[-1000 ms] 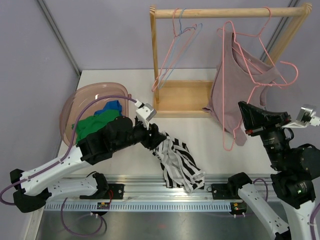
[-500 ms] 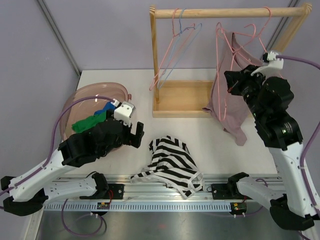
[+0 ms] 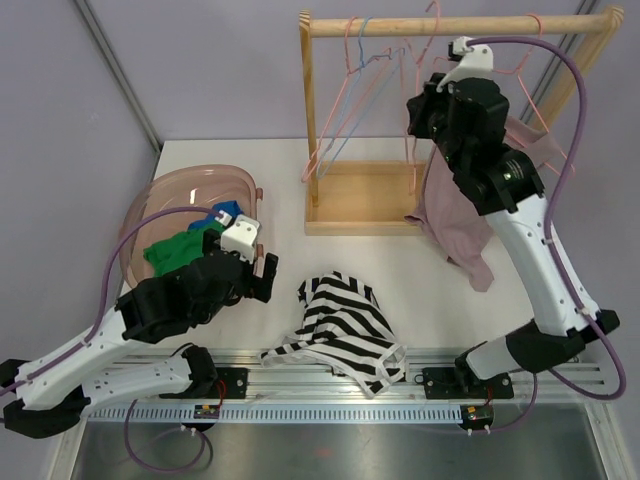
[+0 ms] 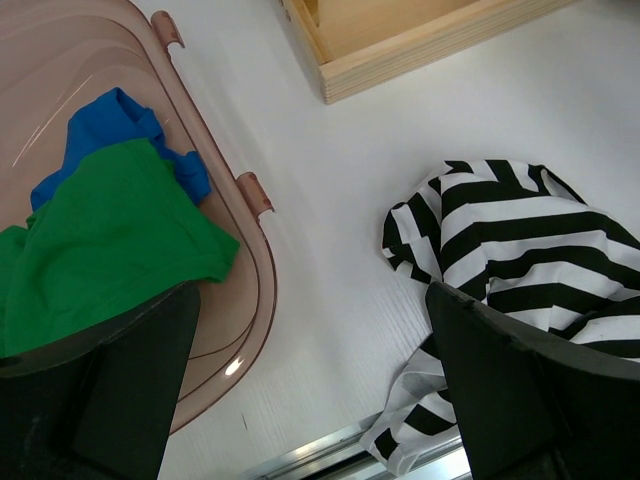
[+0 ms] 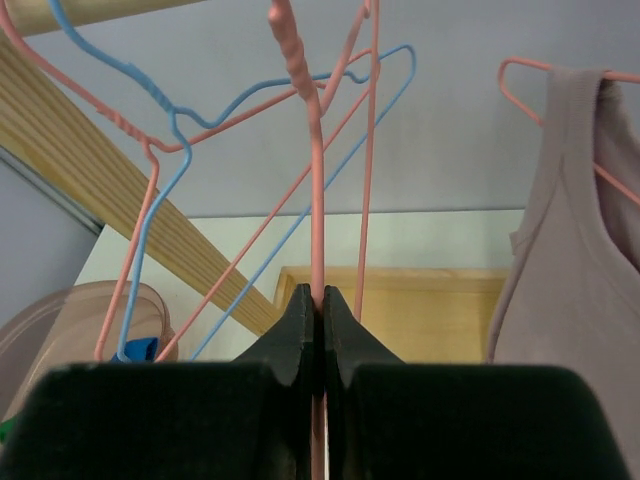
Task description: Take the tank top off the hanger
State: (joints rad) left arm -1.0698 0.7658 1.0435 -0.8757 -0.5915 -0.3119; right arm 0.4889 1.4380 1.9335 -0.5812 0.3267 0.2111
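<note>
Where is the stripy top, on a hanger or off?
Off. The stripy top lies crumpled on the table, nothing holding it.

left arm (image 3: 88, 352), right arm (image 3: 545, 265): white links, black joints | cables (image 3: 580, 110): purple | left pincer (image 4: 315, 385), right pincer (image 5: 320, 325): black

From above, the right arm (image 3: 520, 215) covers the middle of the mauve tank top (image 3: 452, 222). At the right wrist, the pink hanger (image 5: 316, 200) vanishes inside the right end effector (image 5: 320, 310). At the left wrist, the picture's right edge crops the striped top (image 4: 520, 250), and the green garment (image 4: 110, 240) runs under a finger (image 4: 110, 390) of the left end effector (image 4: 310, 300).
</note>
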